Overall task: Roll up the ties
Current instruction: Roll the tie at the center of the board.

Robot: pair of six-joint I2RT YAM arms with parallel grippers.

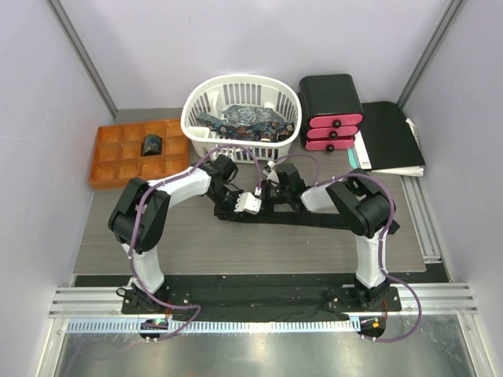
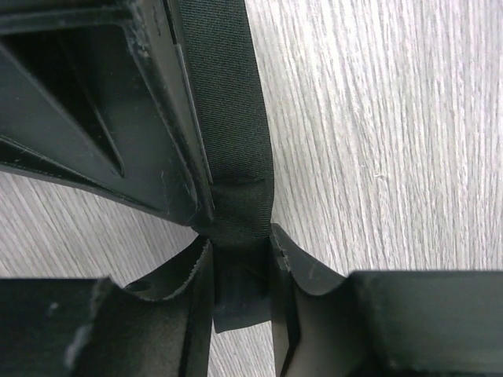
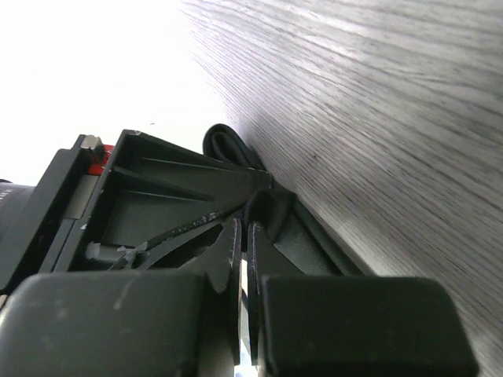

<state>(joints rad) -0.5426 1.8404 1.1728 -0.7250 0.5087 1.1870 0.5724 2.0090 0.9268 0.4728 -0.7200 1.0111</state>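
Observation:
A plain black tie (image 1: pixel 330 220) lies stretched across the table from the middle to the right. Its left end is bunched between both grippers. My left gripper (image 1: pixel 236 206) is closing on that end: in the left wrist view the black tie (image 2: pixel 236 118) runs down between the fingers of the left gripper (image 2: pixel 242 243), and a short tail sticks out below them. My right gripper (image 1: pixel 268 192) meets it from the right. In the right wrist view the right gripper (image 3: pixel 245 228) is shut, with a fold of the tie (image 3: pixel 224 145) at its tips. Several patterned ties (image 1: pixel 245 119) fill the white basket (image 1: pixel 196 122).
An orange compartment tray (image 1: pixel 110 161) at the back left holds one rolled dark tie (image 1: pixel 151 145). A black box with pink drawers (image 1: pixel 331 110) and a flat black folder (image 1: pixel 393 137) stand at the back right. Pale lavender walls close in on both sides.

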